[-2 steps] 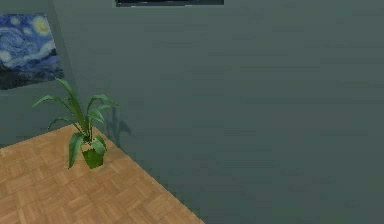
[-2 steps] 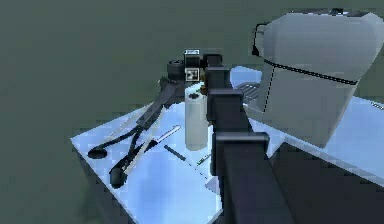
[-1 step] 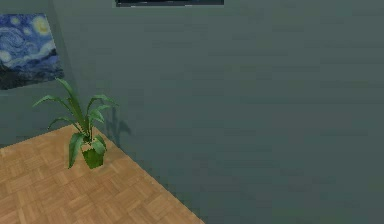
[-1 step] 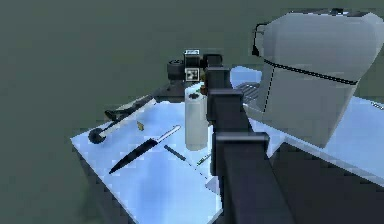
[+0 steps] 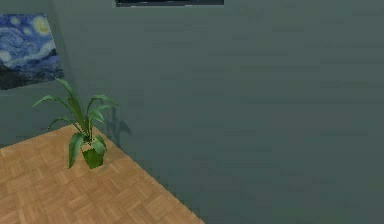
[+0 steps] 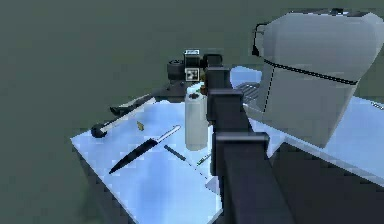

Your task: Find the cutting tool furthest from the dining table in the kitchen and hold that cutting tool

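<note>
A dark-bladed knife (image 6: pixel 135 155) lies on the white counter (image 6: pixel 170 185) near its front left. A second long tool with a dark handle (image 6: pixel 118 117) lies farther back along the counter's left edge. My arm (image 6: pixel 240 150) rises from the bottom edge, past a white upright cylinder (image 6: pixel 196 120). The gripper (image 6: pixel 176 72) sits at the arm's far end, above the back of the counter and beyond both tools. Its far end is too dark against the wall to make out, so I cannot tell whether it holds anything.
A large pale grey appliance (image 6: pixel 315 70) stands on the counter at the arm side view's right. A small object (image 6: pixel 141 127) lies between the tools, and a thin utensil (image 6: pixel 175 152) lies to the right of the dark-bladed knife. The forward view has a grey wall, a potted plant (image 5: pixel 88 135), a painting (image 5: pixel 30 50) and wood floor.
</note>
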